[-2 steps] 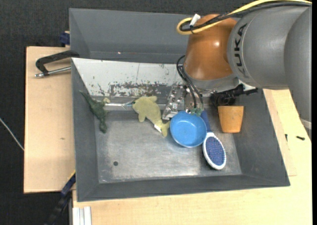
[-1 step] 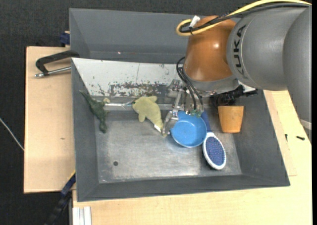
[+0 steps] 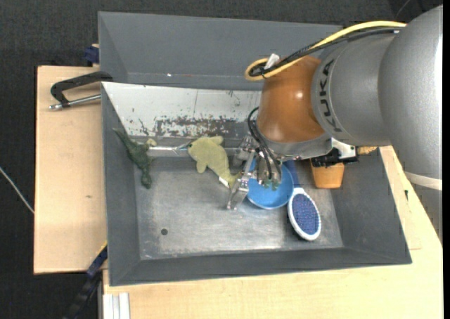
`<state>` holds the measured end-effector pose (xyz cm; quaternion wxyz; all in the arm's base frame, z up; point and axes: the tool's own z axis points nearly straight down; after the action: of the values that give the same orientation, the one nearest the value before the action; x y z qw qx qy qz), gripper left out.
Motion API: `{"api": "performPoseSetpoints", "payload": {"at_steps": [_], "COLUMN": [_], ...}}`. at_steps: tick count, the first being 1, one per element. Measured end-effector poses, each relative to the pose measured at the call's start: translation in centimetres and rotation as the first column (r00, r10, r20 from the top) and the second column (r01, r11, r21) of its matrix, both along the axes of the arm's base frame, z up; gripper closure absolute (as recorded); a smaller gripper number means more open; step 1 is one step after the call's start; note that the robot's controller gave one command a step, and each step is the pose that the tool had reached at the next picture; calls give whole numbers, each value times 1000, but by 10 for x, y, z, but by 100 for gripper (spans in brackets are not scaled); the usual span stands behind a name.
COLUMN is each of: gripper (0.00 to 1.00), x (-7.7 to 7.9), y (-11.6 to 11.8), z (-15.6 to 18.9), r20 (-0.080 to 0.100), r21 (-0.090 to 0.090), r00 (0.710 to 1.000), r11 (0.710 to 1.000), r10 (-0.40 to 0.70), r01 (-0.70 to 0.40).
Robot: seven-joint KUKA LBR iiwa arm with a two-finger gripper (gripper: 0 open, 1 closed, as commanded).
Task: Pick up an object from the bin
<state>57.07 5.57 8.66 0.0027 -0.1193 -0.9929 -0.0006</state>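
Sitting just beside the end effector (image 3: 247,185), perhaps touching: blue dish (image 3: 271,197).

Single cam overhead, slightly off to side, looking into bin (image 3: 211,47); arm (image 3: 394,79) from R.

Brush (image 3: 305,215) lies just right of dish (image 3: 280,196), dinosaur (image 3: 143,161) far left.
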Motion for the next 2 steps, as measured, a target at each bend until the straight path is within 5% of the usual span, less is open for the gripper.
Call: {"api": "performPoseSetpoints", "payload": {"at_steps": [1,2], "gripper": [100,100], "x": [2,5], "y": [0,31], "z": [3,86], "r20": [7,19], "r21": [1,3], "r00": [1000,1000], "r11": [1000,1000], "r10": [0,6], "r01": [0,-6]}}
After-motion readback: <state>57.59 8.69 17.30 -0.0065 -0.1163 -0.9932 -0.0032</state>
